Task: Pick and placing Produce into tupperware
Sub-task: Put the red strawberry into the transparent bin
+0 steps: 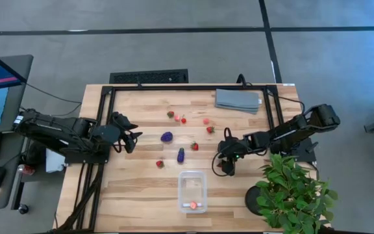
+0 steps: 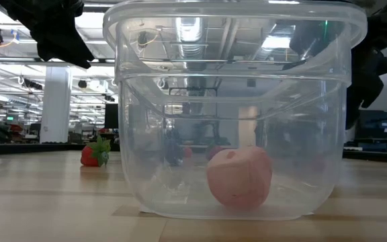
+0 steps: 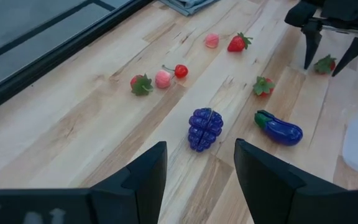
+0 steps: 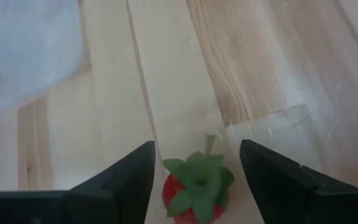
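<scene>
The clear tupperware (image 1: 192,182) stands near the table's front edge with one pink piece (image 2: 239,176) on its floor. Red and pink produce lies scattered on the wood, along with a purple grape bunch (image 3: 205,127) and a purple eggplant (image 3: 279,129). My right gripper (image 4: 197,149) is open and points down at a slant. Its fingers stand on either side of a strawberry (image 4: 194,186) that rests on the table right of the tupperware. My left gripper (image 3: 199,155) hovers open over the table's left part, with the grape bunch ahead of it.
A folded grey cloth (image 1: 237,99) lies at the far right. A green potted plant (image 1: 291,192) stands at the near right corner, close in front of my right arm. A black rail (image 1: 174,86) runs along the far edge. One more strawberry (image 2: 96,153) lies left of the tupperware.
</scene>
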`<action>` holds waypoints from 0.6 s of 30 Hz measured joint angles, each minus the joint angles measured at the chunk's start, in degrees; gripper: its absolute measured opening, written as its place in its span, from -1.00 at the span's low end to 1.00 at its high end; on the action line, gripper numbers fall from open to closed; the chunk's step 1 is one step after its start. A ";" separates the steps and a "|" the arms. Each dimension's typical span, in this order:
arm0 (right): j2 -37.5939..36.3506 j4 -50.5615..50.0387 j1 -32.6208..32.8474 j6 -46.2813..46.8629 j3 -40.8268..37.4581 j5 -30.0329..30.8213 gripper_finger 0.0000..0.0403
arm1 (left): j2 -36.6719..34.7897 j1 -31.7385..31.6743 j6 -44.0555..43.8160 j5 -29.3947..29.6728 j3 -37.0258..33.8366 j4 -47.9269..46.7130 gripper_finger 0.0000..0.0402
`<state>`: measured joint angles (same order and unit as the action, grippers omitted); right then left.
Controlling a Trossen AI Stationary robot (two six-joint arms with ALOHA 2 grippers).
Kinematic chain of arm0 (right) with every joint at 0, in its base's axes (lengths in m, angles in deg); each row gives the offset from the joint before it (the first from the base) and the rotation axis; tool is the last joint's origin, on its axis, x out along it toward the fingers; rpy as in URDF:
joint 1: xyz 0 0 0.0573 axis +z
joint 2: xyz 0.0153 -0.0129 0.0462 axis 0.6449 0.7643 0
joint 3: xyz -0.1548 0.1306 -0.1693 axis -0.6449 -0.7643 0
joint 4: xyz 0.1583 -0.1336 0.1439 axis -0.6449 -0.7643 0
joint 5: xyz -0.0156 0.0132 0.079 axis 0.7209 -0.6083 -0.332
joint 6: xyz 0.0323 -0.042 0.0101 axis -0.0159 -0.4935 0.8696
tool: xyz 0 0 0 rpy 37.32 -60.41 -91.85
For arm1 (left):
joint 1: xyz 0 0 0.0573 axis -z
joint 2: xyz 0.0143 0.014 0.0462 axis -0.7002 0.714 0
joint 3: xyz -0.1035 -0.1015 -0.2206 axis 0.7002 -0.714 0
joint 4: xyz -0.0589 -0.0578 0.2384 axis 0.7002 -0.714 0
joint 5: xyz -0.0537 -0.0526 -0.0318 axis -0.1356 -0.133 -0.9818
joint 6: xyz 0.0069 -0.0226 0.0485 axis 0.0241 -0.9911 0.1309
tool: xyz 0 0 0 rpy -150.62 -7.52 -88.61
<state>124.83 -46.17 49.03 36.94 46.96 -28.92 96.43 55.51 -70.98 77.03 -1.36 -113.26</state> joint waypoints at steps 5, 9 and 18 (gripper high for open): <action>-0.06 -0.98 0.10 -0.05 0.07 -0.98 0.32 | -0.02 -0.02 0.00 -0.11 0.00 0.00 -0.12; -0.17 -2.91 0.10 -0.26 0.21 -1.39 0.32 | 0.00 -0.02 0.00 -0.12 0.00 0.00 -0.12; -0.21 -5.79 0.10 -1.28 0.25 -2.66 0.32 | -0.02 0.00 0.00 -0.28 0.00 -0.02 -0.12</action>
<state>124.62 -51.96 49.13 35.66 47.21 -31.58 96.41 55.51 -70.98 76.75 -1.36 -113.28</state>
